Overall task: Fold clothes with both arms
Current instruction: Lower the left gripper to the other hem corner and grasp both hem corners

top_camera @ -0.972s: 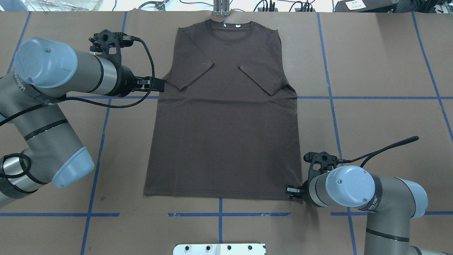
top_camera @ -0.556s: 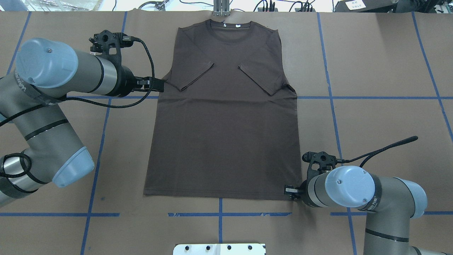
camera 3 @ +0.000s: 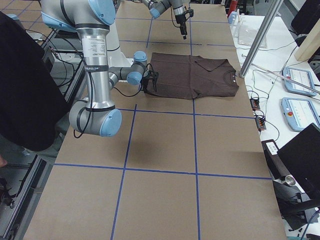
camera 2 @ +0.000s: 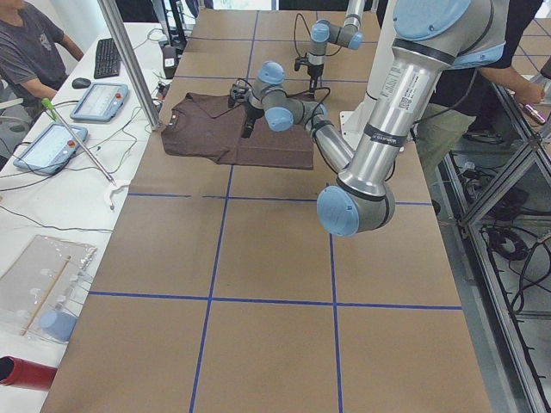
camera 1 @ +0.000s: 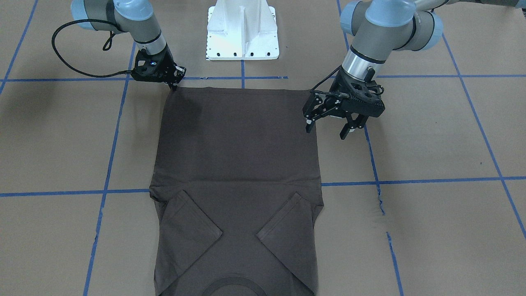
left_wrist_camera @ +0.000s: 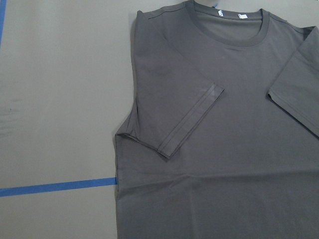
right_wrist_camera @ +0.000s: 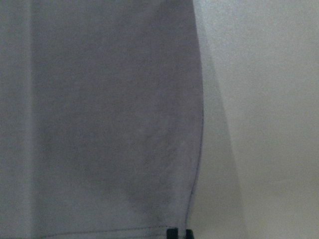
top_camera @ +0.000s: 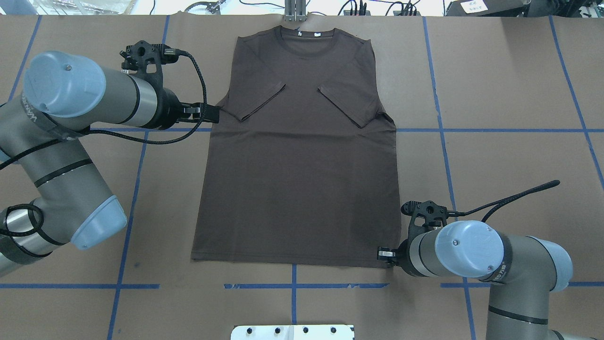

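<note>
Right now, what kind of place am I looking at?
Probably a robotics lab: a left arm and right arm flank a T-shirt on a blue-taped table, with a keyboard and tablets alongside.

One dark brown-grey T-shirt point(camera 1: 236, 164): collar point(camera 1: 234, 284) cut by front view's bottom edge. My black two-finger right hand point(top_camera: 381, 255): mostly hidden under my wrist point(top_camera: 465, 248) overhead; closed on the T-shirt's corner.

Robotics lab: robot arms point(camera 2: 392, 103) at a tape-gridded table point(camera 2: 275, 258), teach pendants point(camera 2: 99, 101), keyboard point(camera 2: 107, 57), cables point(camera 2: 52, 211), seated operator point(camera 2: 30, 52).
</note>
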Robot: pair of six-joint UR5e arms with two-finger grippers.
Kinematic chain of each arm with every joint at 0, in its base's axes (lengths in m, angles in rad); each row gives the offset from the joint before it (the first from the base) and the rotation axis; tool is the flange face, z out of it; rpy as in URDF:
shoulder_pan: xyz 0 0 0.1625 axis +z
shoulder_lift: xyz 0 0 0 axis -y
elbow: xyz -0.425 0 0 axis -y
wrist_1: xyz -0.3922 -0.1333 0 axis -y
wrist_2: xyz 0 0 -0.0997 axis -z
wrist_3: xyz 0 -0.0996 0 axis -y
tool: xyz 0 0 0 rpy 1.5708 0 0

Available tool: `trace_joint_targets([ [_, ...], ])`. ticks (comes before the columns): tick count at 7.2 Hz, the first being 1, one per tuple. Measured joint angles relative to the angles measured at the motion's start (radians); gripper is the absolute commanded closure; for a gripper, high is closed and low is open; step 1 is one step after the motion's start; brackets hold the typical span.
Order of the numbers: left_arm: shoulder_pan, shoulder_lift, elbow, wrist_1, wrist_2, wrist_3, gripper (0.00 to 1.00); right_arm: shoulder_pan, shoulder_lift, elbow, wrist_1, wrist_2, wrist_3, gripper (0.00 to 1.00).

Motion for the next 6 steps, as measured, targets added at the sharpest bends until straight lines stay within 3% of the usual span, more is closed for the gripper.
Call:
trace_joint_targets([
  [3,0.162,0.076,-0.022,-0.002,0.01,-0.34,0.0,0.01,0.005,0.04,0.01,-0.007,-0.004,1.0],
  [6,0.353,0.184,-0.052,0.028,0.141,-0.607,0.0,0.017,0.025,0.055,0.015,-0.007,-0.025,1.0],
])
